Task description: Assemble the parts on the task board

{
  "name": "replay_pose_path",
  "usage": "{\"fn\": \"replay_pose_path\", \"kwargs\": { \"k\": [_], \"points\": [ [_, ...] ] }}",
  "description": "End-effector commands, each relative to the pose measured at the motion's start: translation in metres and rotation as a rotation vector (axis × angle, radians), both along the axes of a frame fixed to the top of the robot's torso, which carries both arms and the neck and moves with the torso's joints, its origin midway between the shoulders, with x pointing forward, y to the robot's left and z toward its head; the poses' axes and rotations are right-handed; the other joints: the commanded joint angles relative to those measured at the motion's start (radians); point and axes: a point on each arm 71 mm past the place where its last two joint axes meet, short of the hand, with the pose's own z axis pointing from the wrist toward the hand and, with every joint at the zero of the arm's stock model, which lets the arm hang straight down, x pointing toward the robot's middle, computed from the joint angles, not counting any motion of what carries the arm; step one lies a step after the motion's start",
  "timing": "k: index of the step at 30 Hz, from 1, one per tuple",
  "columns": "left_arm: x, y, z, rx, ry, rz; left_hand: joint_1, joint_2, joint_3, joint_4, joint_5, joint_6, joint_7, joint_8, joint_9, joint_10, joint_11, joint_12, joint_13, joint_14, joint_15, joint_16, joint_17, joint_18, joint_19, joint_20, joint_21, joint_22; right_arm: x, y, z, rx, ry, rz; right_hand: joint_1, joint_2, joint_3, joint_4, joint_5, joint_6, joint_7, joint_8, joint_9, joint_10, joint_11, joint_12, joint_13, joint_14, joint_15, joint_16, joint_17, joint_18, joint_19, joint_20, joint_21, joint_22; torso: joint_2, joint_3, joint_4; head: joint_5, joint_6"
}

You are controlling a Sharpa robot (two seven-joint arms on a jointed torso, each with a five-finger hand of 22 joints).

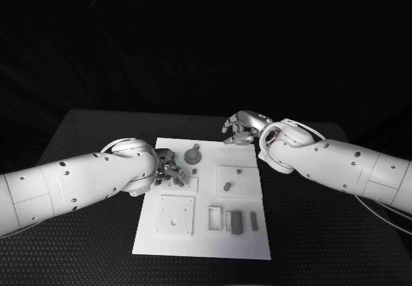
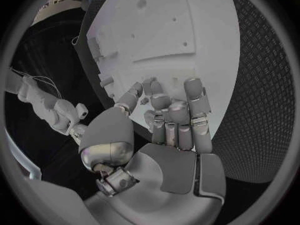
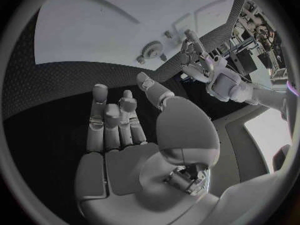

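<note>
A small part (image 2: pixel 144 101) seems pinched in the left hand (image 1: pixel 167 170) over the task board's (image 1: pixel 206 241) left-middle, so it should be lowered straight and seated squarely; the right hand (image 1: pixel 243 127), fingers apart and empty, is kept at the board's far edge near the gear-like part (image 1: pixel 194 156).

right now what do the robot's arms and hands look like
Both arms are smooth white rounded shells dotted with small dark screws. Each ends in a silver metallic many-fingered hand, left hand and right hand, with grey pads. Thin pale cables trail beside the right arm.
</note>
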Motion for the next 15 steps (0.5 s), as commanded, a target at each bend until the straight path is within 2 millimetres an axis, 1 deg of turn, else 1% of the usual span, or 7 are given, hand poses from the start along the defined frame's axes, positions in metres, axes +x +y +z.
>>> {"fn": "replay_pose_path", "kwargs": {
  "k": [1,6,11,15],
  "points": [
    [-0.0004,-0.0009,0.0001,-0.009,0.004,0.005,-0.001,0.003,0.006,0.004,0.005,-0.007,0.0,-0.001,-0.001,-0.008,0.0,-0.003,-0.001,-0.002,-0.004,0.002,-0.001,0.003,0.001,-0.001,-0.003,0.015,-0.0003,0.0011,-0.0004,-0.005,0.003,0.01,-0.002,-0.007,-0.007,-0.001,0.0,-0.004,0.005,-0.004,-0.002,-0.004,0.0,-0.004,-0.001,0.001,-0.008,-0.005,-0.001,0.015,-0.004,0.0,-0.005,0.016,0.0,-0.0006,-0.0002,0.0,0.0],
    [-0.0001,0.0009,-0.0005,0.002,0.012,0.007,0.005,0.007,0.009,0.003,0.006,-0.007,0.0,0.0,-0.002,-0.008,-0.001,-0.003,-0.001,-0.001,-0.004,0.003,-0.001,0.003,0.002,-0.001,-0.003,0.016,-0.0005,0.0012,-0.0004,-0.005,0.004,0.012,-0.002,-0.007,-0.006,-0.001,0.0,-0.004,0.006,-0.004,-0.002,-0.005,0.0,-0.004,-0.001,0.001,-0.008,-0.005,-0.001,0.015,-0.004,0.0,-0.005,0.016,0.0,0.0003,0.0005,0.001,0.0],
    [-0.0002,0.0022,-0.0012,0.013,0.021,0.009,0.004,0.012,0.01,0.005,0.008,-0.006,0.0,0.001,-0.002,-0.008,0.0,-0.002,-0.001,-0.001,-0.004,0.003,0.0,0.003,0.002,-0.001,-0.003,0.016,-0.0006,0.001,-0.0004,-0.005,0.004,0.011,-0.002,-0.007,-0.006,0.0,0.0,-0.004,0.006,-0.004,-0.002,-0.005,0.0,-0.004,-0.001,0.001,-0.007,-0.005,-0.001,0.015,-0.004,0.0,-0.006,0.016,0.0,0.0003,0.0008,0.001,0.0],
    [-0.0001,0.003,-0.0015,0.02,0.025,0.012,0.003,0.022,0.011,0.007,0.011,-0.006,0.0,0.001,-0.003,-0.008,0.0,-0.002,0.0,-0.001,-0.004,0.004,0.0,0.003,0.002,0.0,-0.004,0.017,-0.0007,0.0009,-0.0003,-0.005,0.004,0.011,-0.002,-0.007,-0.006,0.0,0.0,-0.005,0.006,-0.004,-0.002,-0.005,0.0,-0.004,-0.001,0.001,-0.007,-0.005,-0.001,0.015,-0.004,0.0,-0.006,0.016,0.0,0.0001,0.0,0.002,0.0]
  ]
}}
